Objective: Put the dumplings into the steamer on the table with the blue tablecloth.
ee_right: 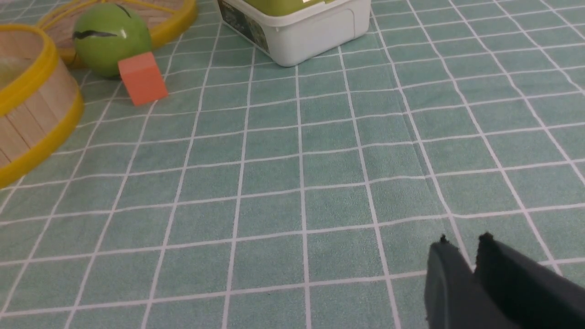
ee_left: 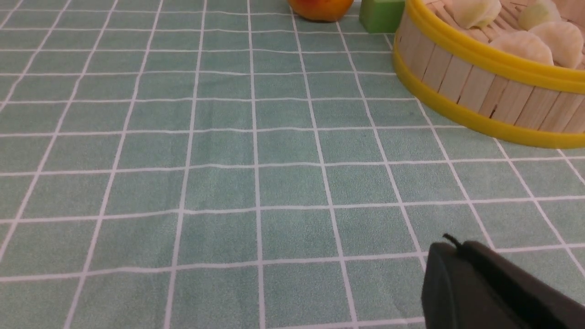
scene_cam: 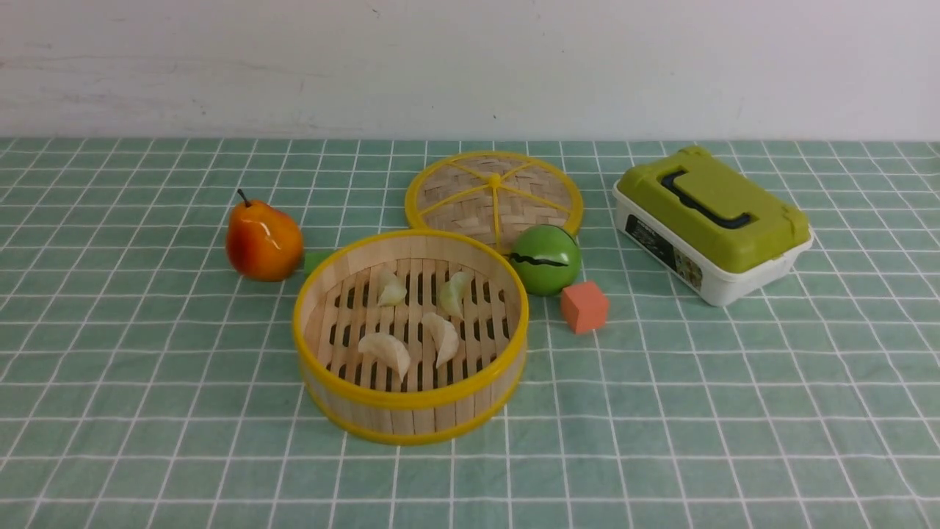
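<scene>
Four pale pleated dumplings [scene_cam: 415,323] inside round yellow-rimmed bamboo steamer [scene_cam: 411,411], task apparently done; left fingers [ee_left: 450,256] together, right fingers [ee_right: 462,256] slightly apart, both empty beside steamer.

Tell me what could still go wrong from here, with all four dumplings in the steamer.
1. The steamer is crowded by the pear and green ball; a low arm sweep could set either rolling.
2. The lid lies flat behind the steamer with the ball against it; reaching for it risks nudging the ball or orange cube.
3. The right end effector hangs clear of the tablecloth, slightly parted; if lowered, it could snag the cloth and drag everything.
</scene>
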